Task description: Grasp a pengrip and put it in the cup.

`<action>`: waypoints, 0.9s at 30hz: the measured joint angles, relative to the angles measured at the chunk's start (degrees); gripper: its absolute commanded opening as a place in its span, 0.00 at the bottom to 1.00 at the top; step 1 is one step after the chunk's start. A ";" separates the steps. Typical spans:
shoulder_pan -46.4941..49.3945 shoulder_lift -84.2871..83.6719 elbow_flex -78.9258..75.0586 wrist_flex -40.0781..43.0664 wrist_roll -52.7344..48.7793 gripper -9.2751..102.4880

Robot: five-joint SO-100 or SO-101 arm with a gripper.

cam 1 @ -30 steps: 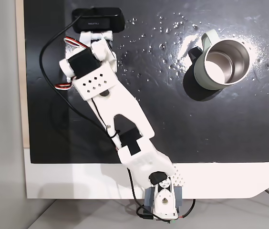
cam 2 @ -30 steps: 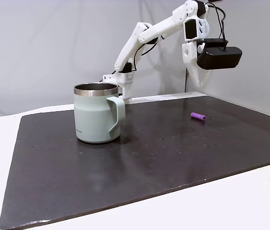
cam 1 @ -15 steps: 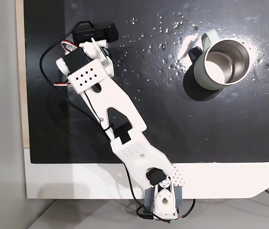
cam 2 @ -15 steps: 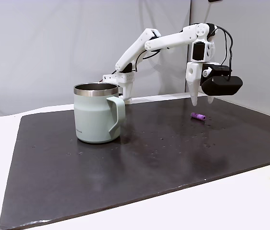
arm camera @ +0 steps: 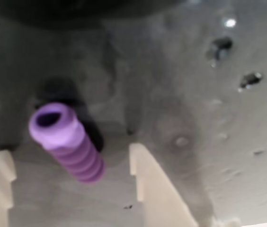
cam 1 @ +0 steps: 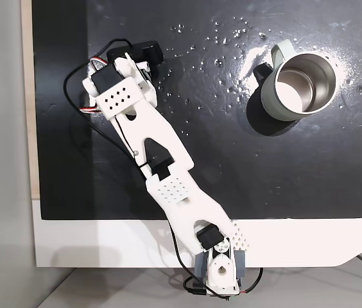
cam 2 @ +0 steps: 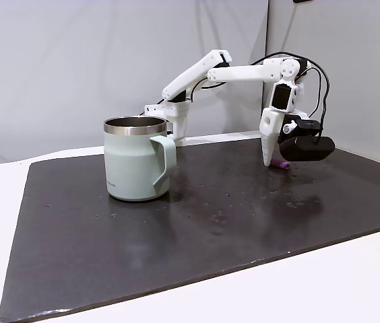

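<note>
The light-purple ribbed pengrip (arm camera: 67, 142) lies on the dark mat between my two pale fingers (arm camera: 155, 189) in the wrist view, touching neither. My gripper (arm camera: 72, 163) is open and straddles it. In a fixed view from the side, the gripper (cam 2: 274, 162) points straight down with its tips at the mat, and one end of the pengrip (cam 2: 283, 164) pokes out beside them. The sage-green cup (cam 2: 136, 168) stands upright well to the left there, handle to the right. From above, the cup (cam 1: 296, 86) sits at the mat's upper right, steel inside showing.
The white arm (cam 1: 162, 160) stretches diagonally from its base (cam 1: 219, 273) at the table's near edge to the mat's upper left. The black wrist camera (cam 2: 308, 147) hangs beside the gripper. The dark mat (cam 2: 210, 222) is speckled with small shiny spots.
The arm has lowered: the gripper came down from well above the mat until its open fingers stand on either side of the pengrip. Cup and pengrip have not moved.
</note>
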 measured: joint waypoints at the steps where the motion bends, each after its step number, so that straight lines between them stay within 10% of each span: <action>1: -0.18 -0.53 -0.53 0.00 -0.09 0.29; 27: 2.55 -0.35 -6.94 0.26 4.39 0.08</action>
